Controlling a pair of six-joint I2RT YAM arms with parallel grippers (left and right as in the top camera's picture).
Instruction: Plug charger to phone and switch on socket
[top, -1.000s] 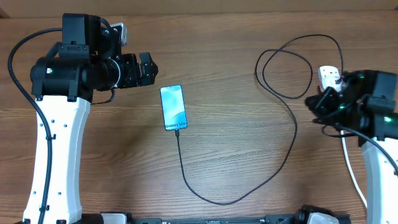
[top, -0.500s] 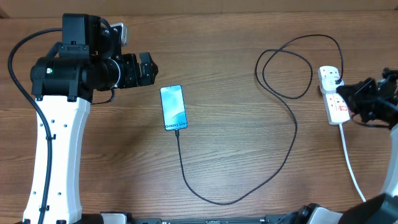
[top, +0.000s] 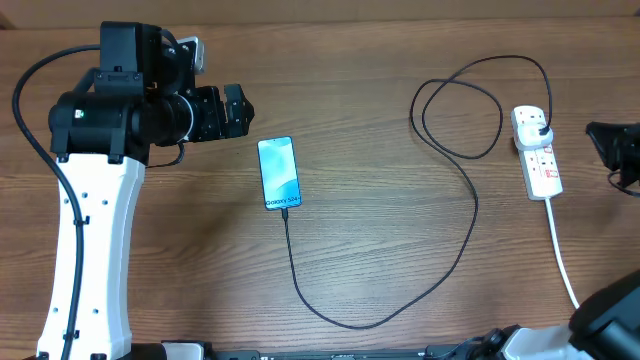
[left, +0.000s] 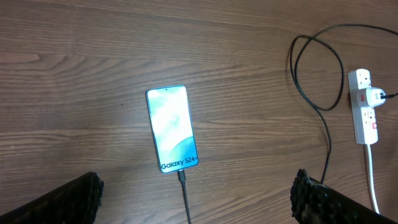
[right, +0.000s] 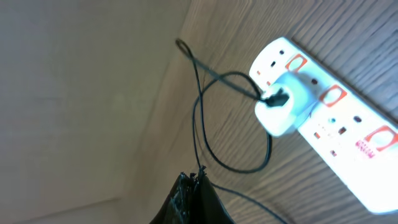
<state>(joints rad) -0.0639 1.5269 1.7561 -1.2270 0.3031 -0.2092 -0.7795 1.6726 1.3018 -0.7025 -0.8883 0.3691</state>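
The phone (top: 279, 173) lies screen up with a lit blue screen at the table's middle left; it also shows in the left wrist view (left: 171, 129). The black charger cable (top: 470, 215) runs from the phone's near end in a long loop to a plug in the white socket strip (top: 537, 154) at the right. In the right wrist view the cable (right: 202, 118) ends at a white adapter in the socket strip (right: 336, 118). My left gripper (top: 240, 110) is open and empty, left of and behind the phone. My right gripper (top: 600, 138) is shut and empty, right of the strip.
The strip's thick white cord (top: 562, 260) runs toward the table's front right edge. A wall or panel fills the left of the right wrist view (right: 74, 93).
My right arm has drawn back to the right, off the socket strip, which now lies uncovered. The left arm, phone and cable have not moved.
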